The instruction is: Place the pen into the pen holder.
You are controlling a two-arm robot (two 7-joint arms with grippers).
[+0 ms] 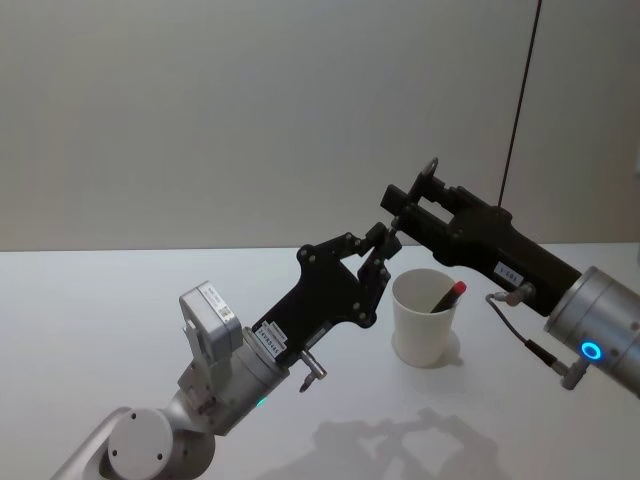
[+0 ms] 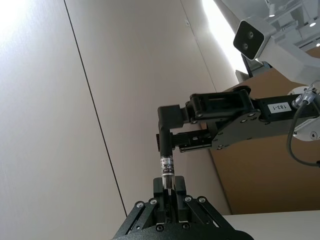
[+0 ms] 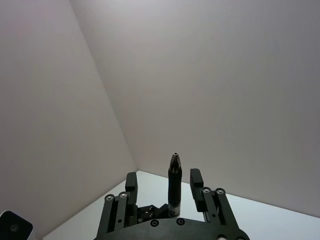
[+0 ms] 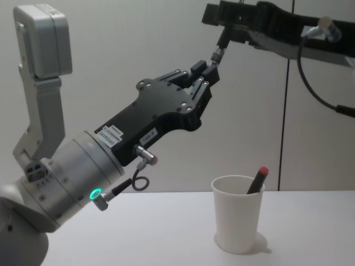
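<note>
My left claw (image 4: pixel 206 71) is clamping a black pen (image 4: pixel 215 57) high above the surface (image 1: pixel 120 300). My right claw (image 4: pixel 221 34), fingers apart, is straddling its upper end. The pen holder (image 4: pixel 238 212) is standing below, containing a red-capped pen (image 4: pixel 257 179).

A pen (image 1: pixel 446 297) stands in the pen holder (image 1: pixel 423 318) on the table (image 1: pixel 100 300) — both pincers above.

A black pen (image 2: pixel 167 167) is pinched at its back end between the left gripper's fingers (image 2: pixel 176 194), its barrel reaching between the right gripper's fingers (image 3: pixel 196 181). Below both grippers, the white paper cup (image 1: pixel 424 316) stands upright, a red-capped pen (image 1: pixel 447 296) leaning inside.
</note>
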